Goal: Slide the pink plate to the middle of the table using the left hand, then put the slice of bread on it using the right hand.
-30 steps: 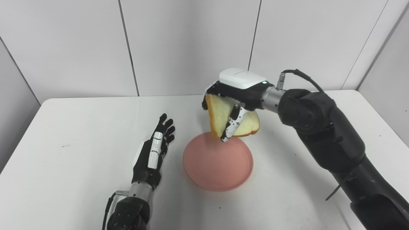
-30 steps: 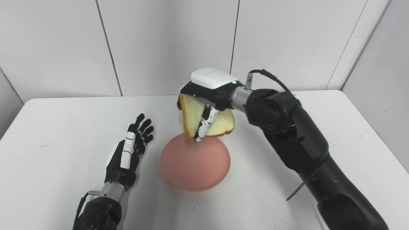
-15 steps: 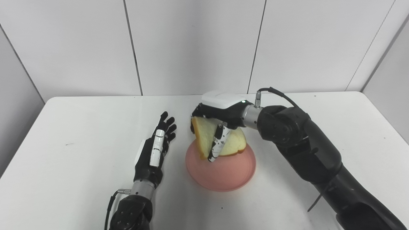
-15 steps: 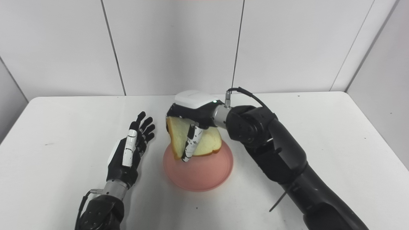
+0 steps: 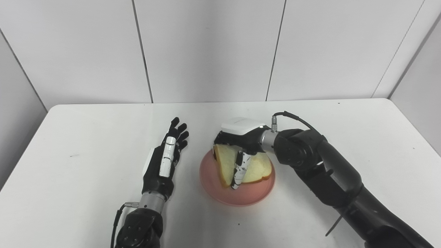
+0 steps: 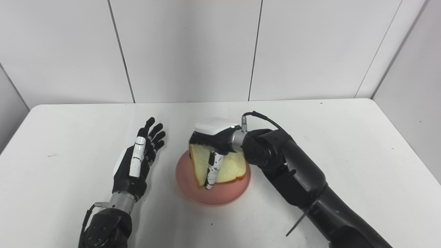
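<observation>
The pink plate (image 5: 253, 194) is set near the middle of the white table (image 5: 69, 193), its round rim shallow and its colour a muted salmon. Just left of it, the left hand (image 5: 164, 165) is held edge-up with fingers spread and nothing in it. Over the plate, the slice of bread (image 5: 256, 168) is gripped by the right hand (image 5: 241, 143), folded so that one pale half stands steeply while the other lies flatter, its brown crust low against the plate; contact cannot be confirmed. Behind the table, pale wall panels (image 5: 206, 48) are seen.
</observation>
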